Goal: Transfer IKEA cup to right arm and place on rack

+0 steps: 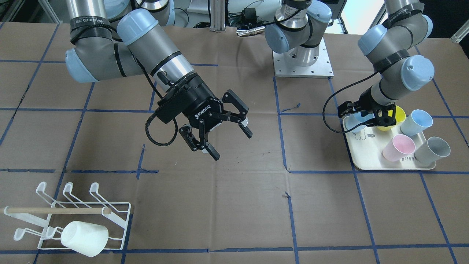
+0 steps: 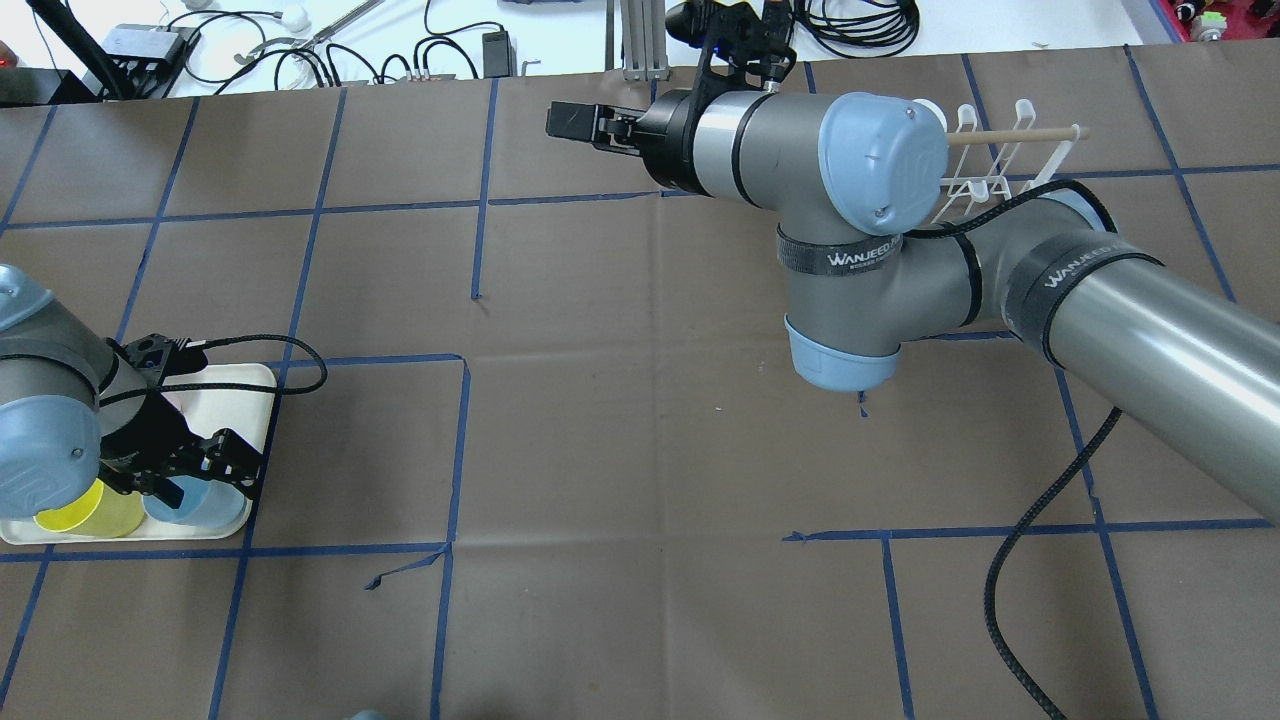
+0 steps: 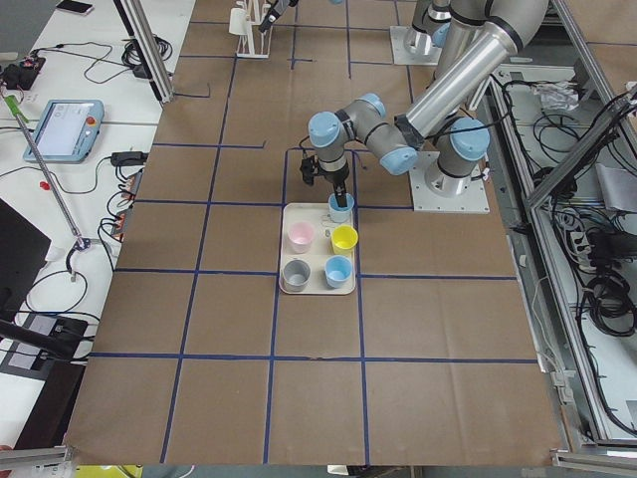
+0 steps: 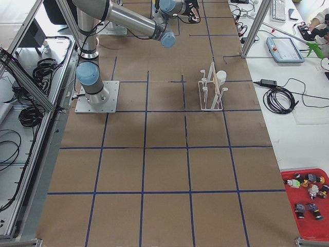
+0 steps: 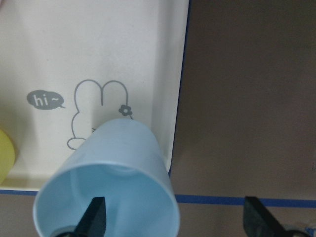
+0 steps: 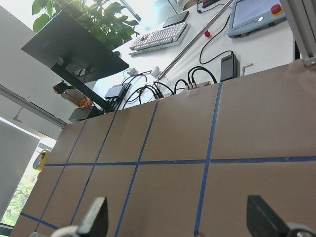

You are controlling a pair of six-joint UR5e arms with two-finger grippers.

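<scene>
Reading the front-facing view from its left: the rack sits at the table's near corner with a dowel across it and a white cup already hung on its prongs. Toward the middle, the right gripper hangs above bare table, jaws spread wide and holding nothing, well apart from both rack and tray. At the far right, the left gripper is down at the corner of the tray, on the blue cup that stands beside a yellow cup. A second blue cup, a pink cup and a grey cup fill the rest of the tray. The wrist view shows the jaws parted, one finger inside the mouth and the other outside, so the wall lies between them but is not yet pinched. The cup has not left the tray. This looks like the pick-up, with the handover not begun. Next, the left jaws should probably close on the wall, lift clear of the yellow cup and carry toward the middle, leaving the right gripper a free part of the wall to take.
</scene>
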